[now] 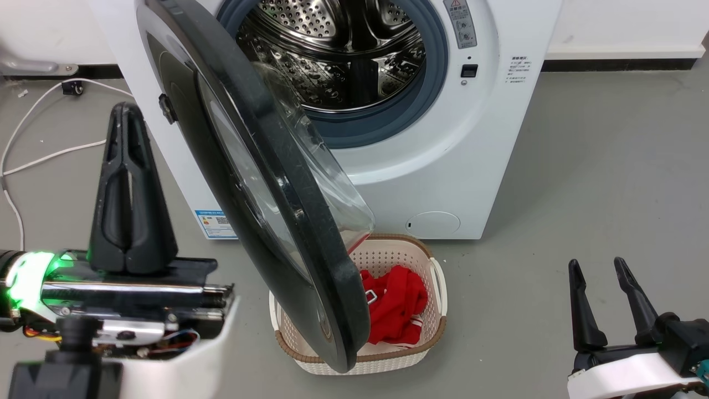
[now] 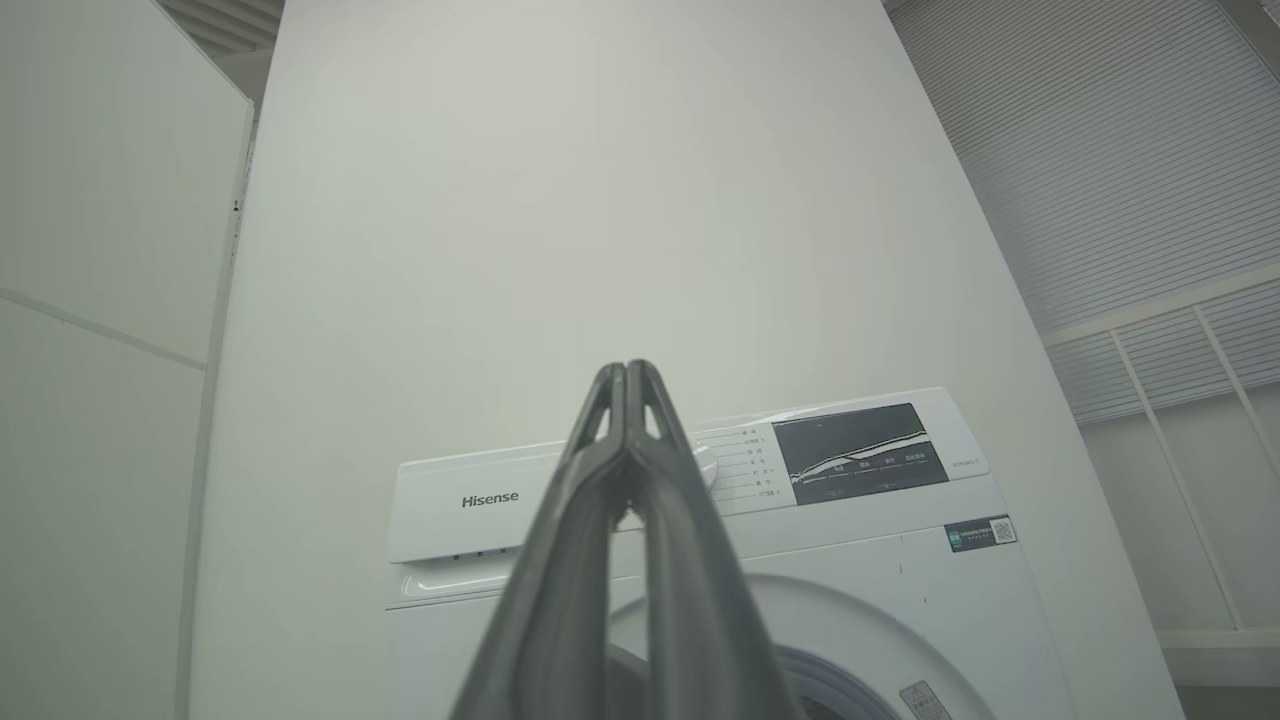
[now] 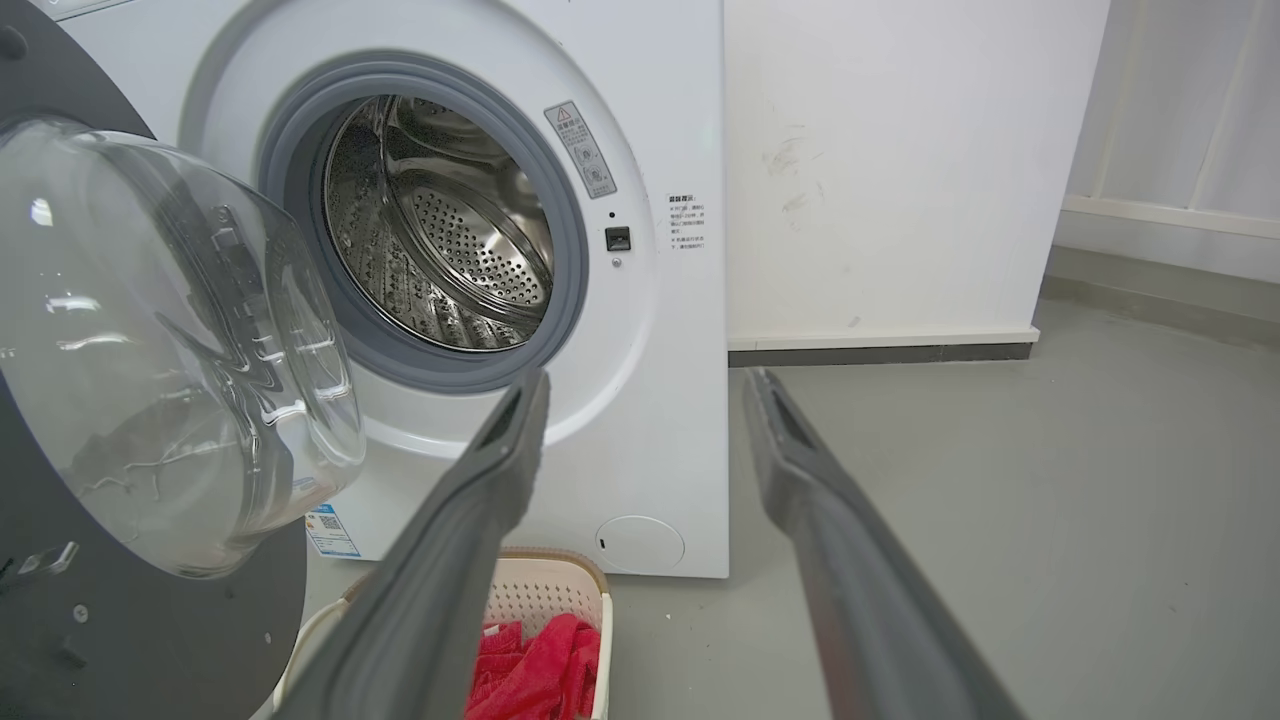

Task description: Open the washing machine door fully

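door: the washing machine door (image 1: 299, 233) stands swung out from the washing machine (image 1: 443, 166), hinged on the machine's left; its free edge points toward the robot, above the basket (image 1: 437, 288) with the red cloth (image 1: 396, 305)
drum: uncovered; glass bowl faces right
key relation: the door's outer face lies just to the right of the left gripper (image 1: 127, 119), apart from it; opening further probably means a swing leftward, into that gripper's side
nearer arm: left; the right gripper (image 1: 596, 263) sits low, well apart, on the bowl side
left fingers: pressed together, upright, empty
right fingers: spread, empty, aimed at the machine front
judgement: partly open; a push from the bowl side looks needed
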Robot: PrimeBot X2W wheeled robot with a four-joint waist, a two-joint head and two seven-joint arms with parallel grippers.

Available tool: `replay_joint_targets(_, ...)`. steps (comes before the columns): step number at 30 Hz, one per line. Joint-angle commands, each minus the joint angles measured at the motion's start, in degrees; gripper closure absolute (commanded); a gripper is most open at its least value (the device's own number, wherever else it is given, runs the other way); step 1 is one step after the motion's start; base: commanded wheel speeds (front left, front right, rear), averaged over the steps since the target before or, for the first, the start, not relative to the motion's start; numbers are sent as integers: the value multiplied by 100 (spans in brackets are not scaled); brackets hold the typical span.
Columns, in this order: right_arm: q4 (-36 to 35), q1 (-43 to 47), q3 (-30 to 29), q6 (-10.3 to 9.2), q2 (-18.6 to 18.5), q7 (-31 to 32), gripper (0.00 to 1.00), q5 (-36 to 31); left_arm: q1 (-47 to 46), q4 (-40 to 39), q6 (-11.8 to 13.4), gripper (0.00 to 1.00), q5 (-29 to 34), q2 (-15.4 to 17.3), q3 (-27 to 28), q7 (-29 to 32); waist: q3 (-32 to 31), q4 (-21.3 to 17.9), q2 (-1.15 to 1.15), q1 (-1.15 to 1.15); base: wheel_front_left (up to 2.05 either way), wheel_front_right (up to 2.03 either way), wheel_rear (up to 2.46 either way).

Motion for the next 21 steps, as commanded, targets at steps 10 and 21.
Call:
replay_joint_targets(10, 62, -15, -8, -4, 14, 27, 0, 92, 329, 256, -462, 100, -480, -98, -1346, 42, -31, -23, 0, 0, 0, 0, 0)
replay_joint_targets(21, 144, 7, 56, -3, 14, 86, 0, 155, 1015, 1424, -435, 100, -1011, -154, -2137, 1142, -4, -52, 0, 0, 0, 0, 0)
